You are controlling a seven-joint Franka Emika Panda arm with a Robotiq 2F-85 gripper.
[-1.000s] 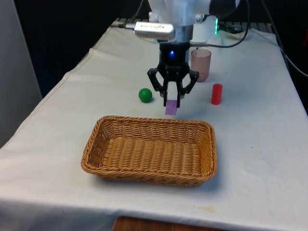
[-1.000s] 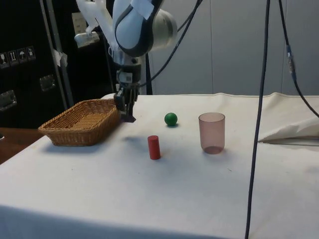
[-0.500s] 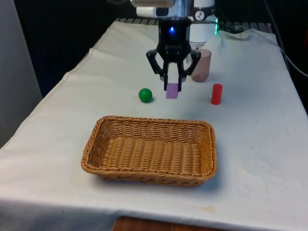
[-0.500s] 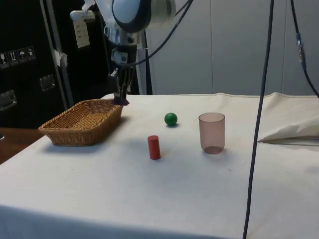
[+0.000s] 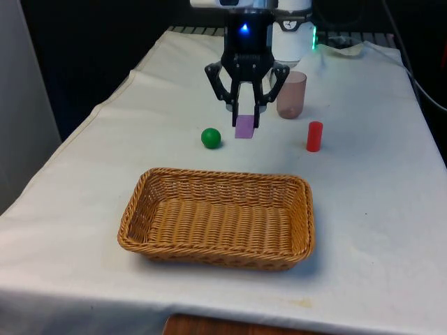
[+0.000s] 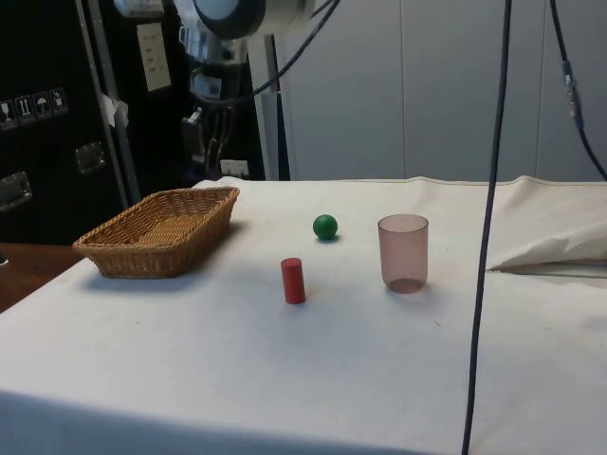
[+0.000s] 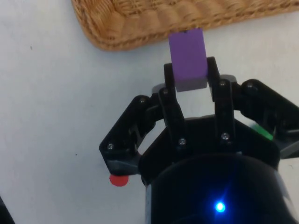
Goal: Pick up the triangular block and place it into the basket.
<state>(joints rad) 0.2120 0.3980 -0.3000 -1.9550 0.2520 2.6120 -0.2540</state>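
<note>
Risen higher since a second ago, the pincer (image 5: 245, 118) holds the block (image 5: 244, 126); it should carry it over the basket (image 5: 216, 218) ahead before releasing.

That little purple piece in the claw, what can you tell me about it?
The purple block is a small solid piece with flat, matte faces and sharp edges, plastic or painted wood by its look. The black gripper pinches it between its two fingers, the block's lower end sticking out below them. It hangs in the air above the white cloth, touching nothing else, on the far side of the wicker basket, between the green ball and the red cylinder.
</note>
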